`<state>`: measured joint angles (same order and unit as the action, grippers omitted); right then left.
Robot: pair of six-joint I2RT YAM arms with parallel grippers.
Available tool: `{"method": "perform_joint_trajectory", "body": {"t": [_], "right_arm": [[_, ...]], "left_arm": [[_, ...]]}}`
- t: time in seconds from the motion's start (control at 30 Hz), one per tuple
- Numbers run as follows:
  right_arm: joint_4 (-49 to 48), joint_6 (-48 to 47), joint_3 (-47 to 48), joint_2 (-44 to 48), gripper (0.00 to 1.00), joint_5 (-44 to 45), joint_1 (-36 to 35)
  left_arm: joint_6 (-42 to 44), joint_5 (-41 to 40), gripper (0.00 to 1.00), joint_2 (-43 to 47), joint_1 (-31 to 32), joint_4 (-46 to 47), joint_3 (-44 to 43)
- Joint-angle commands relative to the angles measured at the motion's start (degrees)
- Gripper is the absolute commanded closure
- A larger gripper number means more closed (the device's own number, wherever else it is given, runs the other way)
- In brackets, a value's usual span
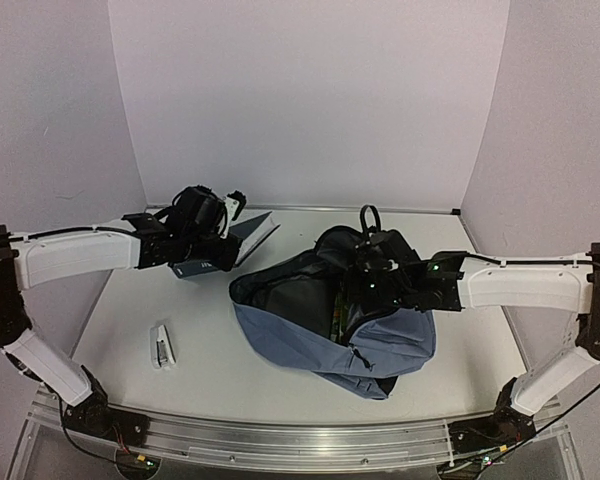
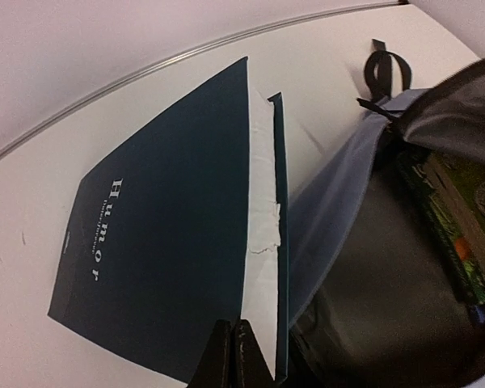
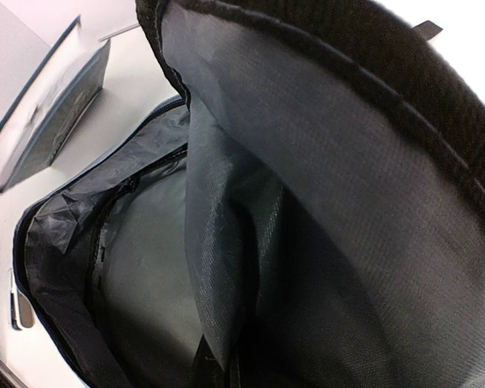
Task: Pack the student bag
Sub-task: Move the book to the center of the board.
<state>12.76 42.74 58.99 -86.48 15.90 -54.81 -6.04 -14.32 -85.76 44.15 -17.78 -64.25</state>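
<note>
The blue-grey student bag (image 1: 330, 335) lies open at the table's middle right, its dark lining showing. A green book (image 2: 457, 234) stands inside it. My left gripper (image 1: 212, 240) is shut on the front cover of a dark blue book titled "Humor" (image 2: 158, 242), held up left of the bag's mouth; the book (image 1: 248, 235) hangs partly open, white pages showing. My right gripper (image 1: 365, 285) is shut on a fold of the bag's lining (image 3: 226, 267) and holds the upper side of the mouth up. The blue book also shows in the right wrist view (image 3: 44, 113).
A white stapler (image 1: 162, 346) lies on the table at the front left. The bag's black carry loop (image 1: 369, 216) points to the back wall. White walls close the table on three sides.
</note>
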Motion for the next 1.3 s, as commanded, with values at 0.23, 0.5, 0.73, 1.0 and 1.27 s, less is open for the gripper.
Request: {"method": "perform_joint_trajectory", "body": {"t": [0.23, 0.5, 0.73, 1.0, 1.27], "right_arm": [[-1.2, 1.0, 0.1, -1.5, 1.00, 3.0, 0.3], [-1.1, 1.3, -0.8, -0.9, 1.00, 3.1, 0.3], [-1.2, 1.5, -0.9, -0.8, 1.00, 2.6, 0.3], [-1.5, 1.0, -0.1, -1.4, 1.00, 1.2, 0.4], [-2.0, 1.6, -1.0, -0.3, 1.00, 0.4, 0.3]], "left_arm": [[-12.6, 12.6, 1.00, 10.0, 10.1, -0.8, 10.0], [-25.3, 12.5, 0.49, 14.3, 11.6, 0.2, 14.3], [-45.6, 5.9, 0.16, 23.6, 10.5, 3.2, 20.9], [-60.6, 18.4, 0.05, 33.1, -4.9, 19.4, 37.7], [-65.0, 25.4, 0.00, 27.6, -11.7, 33.2, 43.9]]}}
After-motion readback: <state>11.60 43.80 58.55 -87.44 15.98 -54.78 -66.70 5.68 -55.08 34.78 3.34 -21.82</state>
